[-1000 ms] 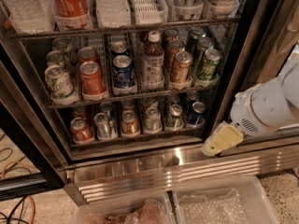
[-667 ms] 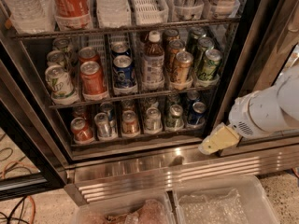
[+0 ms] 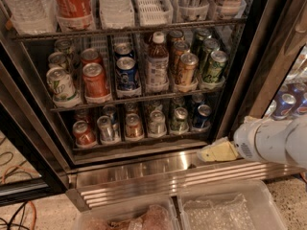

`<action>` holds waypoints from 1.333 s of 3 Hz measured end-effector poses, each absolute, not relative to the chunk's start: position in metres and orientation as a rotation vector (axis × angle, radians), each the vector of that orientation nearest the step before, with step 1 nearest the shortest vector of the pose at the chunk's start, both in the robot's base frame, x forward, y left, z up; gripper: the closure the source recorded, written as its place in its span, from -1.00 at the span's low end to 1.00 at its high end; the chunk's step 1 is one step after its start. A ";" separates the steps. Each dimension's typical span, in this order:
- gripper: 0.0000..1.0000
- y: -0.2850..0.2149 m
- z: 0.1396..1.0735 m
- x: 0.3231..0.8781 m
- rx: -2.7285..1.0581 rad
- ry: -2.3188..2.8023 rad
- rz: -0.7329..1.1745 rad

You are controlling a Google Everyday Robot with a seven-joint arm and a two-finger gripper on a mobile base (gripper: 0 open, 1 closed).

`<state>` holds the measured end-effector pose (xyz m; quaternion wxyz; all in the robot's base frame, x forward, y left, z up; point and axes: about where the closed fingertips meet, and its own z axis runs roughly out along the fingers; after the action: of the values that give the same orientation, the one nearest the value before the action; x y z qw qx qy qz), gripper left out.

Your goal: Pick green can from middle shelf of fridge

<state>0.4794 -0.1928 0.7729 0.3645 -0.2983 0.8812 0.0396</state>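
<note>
The green can (image 3: 214, 66) stands at the right end of the middle shelf (image 3: 139, 97) in the fridge (image 3: 144, 169); the gripper (image 3: 213, 153) is below it, nearer.

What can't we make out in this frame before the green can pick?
Camera view:
green can, middle shelf right lane: lettering too small to read; cans behind it partly hidden by it.
top-shelf bottles: cut off by top edge.
hand, low by the base panel: arm cut off by right edge.
</note>
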 end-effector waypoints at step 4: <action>-1.00 -0.195 0.796 0.519 -0.434 2.093 0.125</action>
<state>0.5194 -0.1945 0.7955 0.4796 -0.1780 0.8577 0.0510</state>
